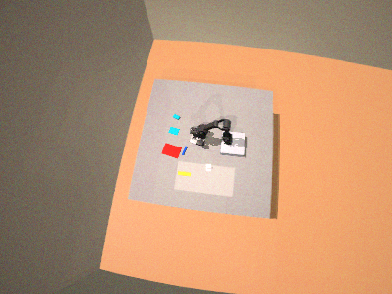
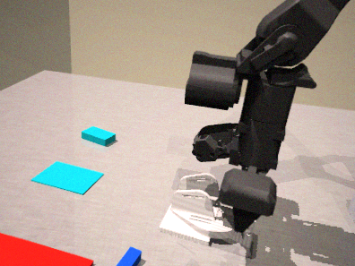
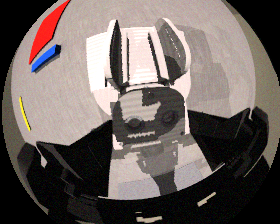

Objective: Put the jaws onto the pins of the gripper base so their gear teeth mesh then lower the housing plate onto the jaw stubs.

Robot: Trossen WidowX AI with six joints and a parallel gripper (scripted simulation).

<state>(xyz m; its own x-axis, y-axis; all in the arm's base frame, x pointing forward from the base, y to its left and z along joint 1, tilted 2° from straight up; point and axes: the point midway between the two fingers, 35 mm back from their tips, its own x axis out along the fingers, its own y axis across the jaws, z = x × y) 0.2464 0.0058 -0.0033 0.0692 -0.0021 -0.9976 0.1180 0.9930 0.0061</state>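
My gripper (image 1: 197, 134) (image 2: 234, 221) (image 3: 149, 118) points down and is shut on the housing plate (image 3: 122, 106), with a finger at each side. The plate is shaded and shows two round holes. It is low over the white gripper base (image 3: 115, 172), which it partly covers. The left jaw (image 3: 114, 57) and right jaw (image 3: 176, 50) stand side by side beyond the plate. Their upright walls also show in the exterior view. The pins and gear teeth are hidden under the plate. Whether the plate touches the jaw stubs cannot be told.
A white ribbed slab (image 2: 170, 224) (image 3: 96, 65) lies under the jaws. A red sheet (image 1: 171, 150) and a blue bar (image 1: 185, 150) (image 3: 46, 57) lie nearby. A cyan sheet (image 2: 67, 177) and cyan block (image 2: 98, 135) lie farther off. A pale mat (image 1: 218, 184) carries a yellow strip (image 1: 184, 174).
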